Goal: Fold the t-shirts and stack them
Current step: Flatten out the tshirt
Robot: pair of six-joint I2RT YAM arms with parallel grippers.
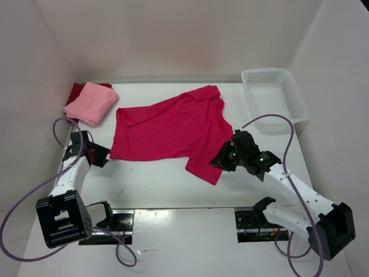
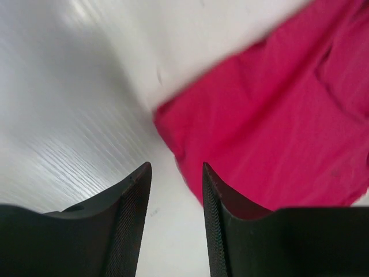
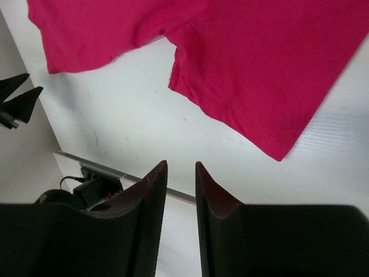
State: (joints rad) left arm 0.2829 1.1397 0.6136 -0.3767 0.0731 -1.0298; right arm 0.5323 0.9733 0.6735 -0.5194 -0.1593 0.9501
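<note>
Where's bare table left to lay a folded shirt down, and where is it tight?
Widest: the table strip on the near side of the magenta shirt. Narrower: along the back wall, from the pink shirt to the basket. Crowded: the far-left corner stack, and by the right gripper at the sleeve.

White table, plain white walls on three sides.

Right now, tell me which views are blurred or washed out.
Left wrist: motion-smeared, table streaked with glare, magenta shirt edge soft. Right wrist: sharp, hem stitching clear. Top: evenly lit, only faint shadows.
</note>
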